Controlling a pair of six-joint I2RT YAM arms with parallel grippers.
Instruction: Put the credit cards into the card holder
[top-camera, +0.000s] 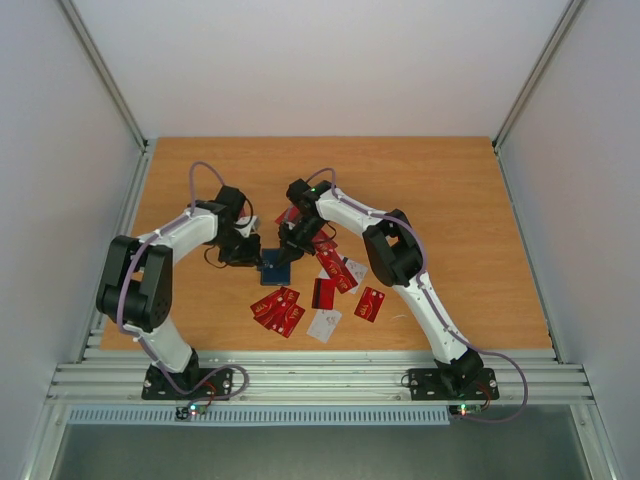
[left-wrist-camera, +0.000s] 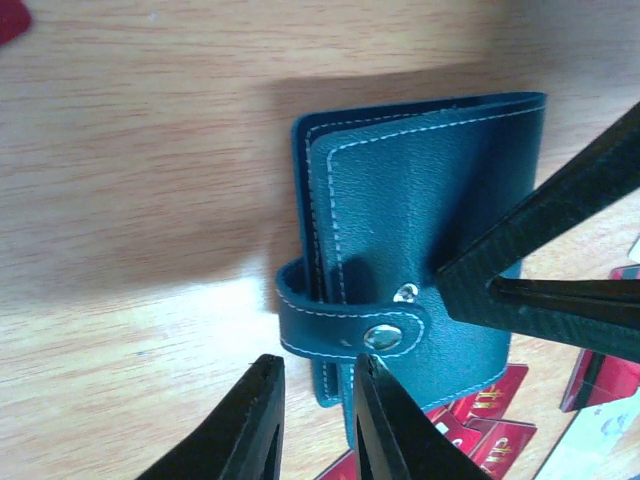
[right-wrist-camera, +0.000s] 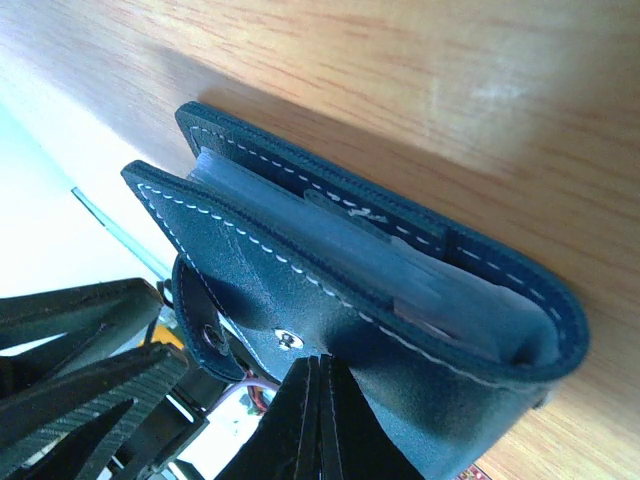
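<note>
Navy-blue stitched leather, the small folding card holder (left-wrist-camera: 420, 200) lies on the wooden table (top-camera: 450, 200) between the arms. Its snap strap is undone and its pale inner sleeves look empty, though we see only their edges. The right gripper (right-wrist-camera: 316, 365), fingers pressed together on nothing, pushes on the cover beside the snap, while the left gripper (left-wrist-camera: 316, 372) stands narrowly parted at the strap edge, seemingly gripping nothing. The flat red and white credit cards (top-camera: 277, 306) lie scattered nearby, so we judge all the loading is yet to do.

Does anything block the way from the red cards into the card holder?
Yes: the card holder is nearly folded shut, its snap strap wraps the opening edge, and the right end effector rests on its cover.
</note>
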